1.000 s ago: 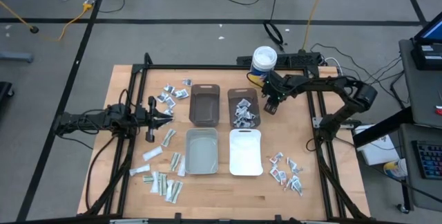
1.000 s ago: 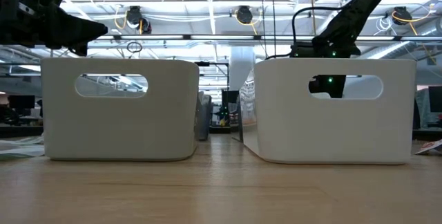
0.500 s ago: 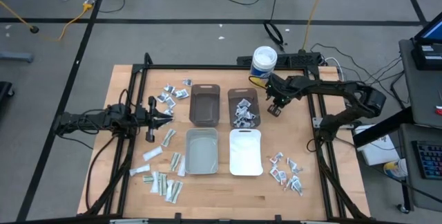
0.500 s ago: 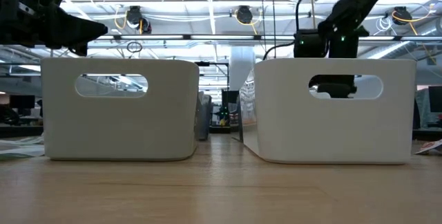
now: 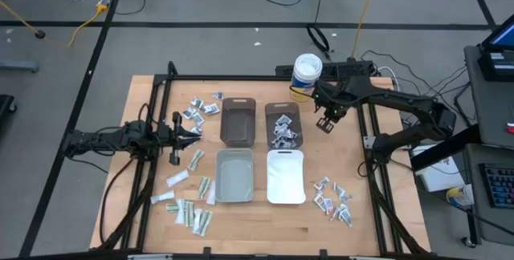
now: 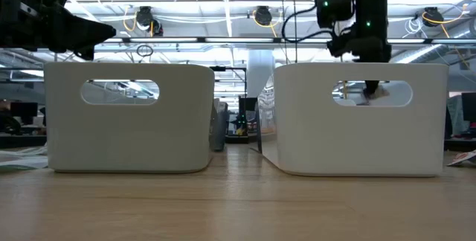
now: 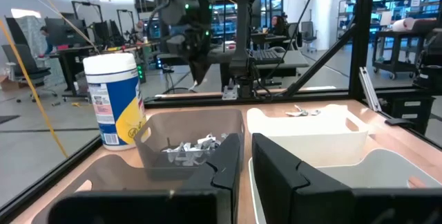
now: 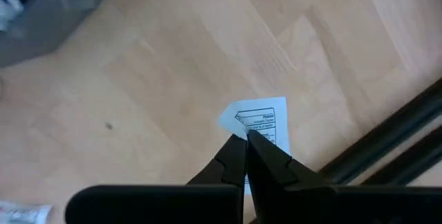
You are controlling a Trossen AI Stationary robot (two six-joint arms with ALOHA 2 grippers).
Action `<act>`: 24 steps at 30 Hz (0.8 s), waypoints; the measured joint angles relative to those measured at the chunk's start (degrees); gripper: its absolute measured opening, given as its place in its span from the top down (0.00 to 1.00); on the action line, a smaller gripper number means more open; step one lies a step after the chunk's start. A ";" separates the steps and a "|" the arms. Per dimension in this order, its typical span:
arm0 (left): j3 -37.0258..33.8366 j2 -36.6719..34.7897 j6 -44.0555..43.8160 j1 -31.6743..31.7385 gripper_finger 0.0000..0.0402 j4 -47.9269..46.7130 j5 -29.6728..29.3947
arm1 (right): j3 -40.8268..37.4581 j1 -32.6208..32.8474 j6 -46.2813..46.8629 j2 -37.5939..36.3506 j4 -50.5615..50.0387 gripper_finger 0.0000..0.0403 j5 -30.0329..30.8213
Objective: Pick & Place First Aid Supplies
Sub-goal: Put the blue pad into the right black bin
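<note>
Broadly, the wooden table (image 5: 321, 220) carries four bins clustered at its middle, and everything else can be placed from that cluster. On the cluster's near side stand the white bin (image 5: 285, 176) and, to its left, a grey bin (image 5: 234, 175); on the far side are an empty brown bin (image 5: 238, 120) and a second brown bin (image 5: 282, 123) that holds a heap of small crinkled silver-white packets. A white round tub (image 5: 307, 72) with a yellow label stands just beyond that filled bin.

The right arm reaches in from the table's right edge, and the right gripper (image 5: 325, 123) hangs above bare wood just right of the filled brown bin. Its wrist view shows the two dark fingers (image 8: 231, 156) pressed together on the corner of one packet (image 8: 257, 126): a small flat white square printed with fine black lines of text, held clear above the wood. The left gripper (image 5: 189, 136) waits left of the bin cluster, its fingers nearly closed with nothing between them.

Remaining first aid supplies lie loose in three groups: silver packets with dark marks (image 5: 199, 109) beyond the left gripper, longer pale strips and greenish-white packets (image 5: 191, 204) left of the grey bin, and white packets with red marks (image 5: 334, 199) right of the white bin.
</note>
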 joint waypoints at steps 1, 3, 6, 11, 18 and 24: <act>0.00 0.00 0.00 -0.02 0.88 0.00 0.00 | 0.77 0.24 0.40 0.03 -0.37 1.00 -0.12; 0.01 -0.01 0.00 0.00 0.88 0.00 0.00 | 2.96 1.13 1.20 1.21 -0.79 1.00 -0.41; 0.00 0.00 0.00 -0.02 0.88 0.00 0.00 | 8.03 3.45 2.10 5.40 -1.48 1.00 -0.50; 0.01 0.00 0.00 0.00 0.88 0.00 0.00 | 18.14 6.97 1.97 12.58 -1.26 1.00 -0.65; 0.00 0.00 0.00 0.00 0.88 0.00 0.00 | 31.05 10.44 1.58 22.09 -3.25 1.00 -0.62; 0.02 0.00 0.00 -0.01 0.88 0.00 0.00 | 30.84 12.54 1.59 26.84 0.68 1.00 -0.68</act>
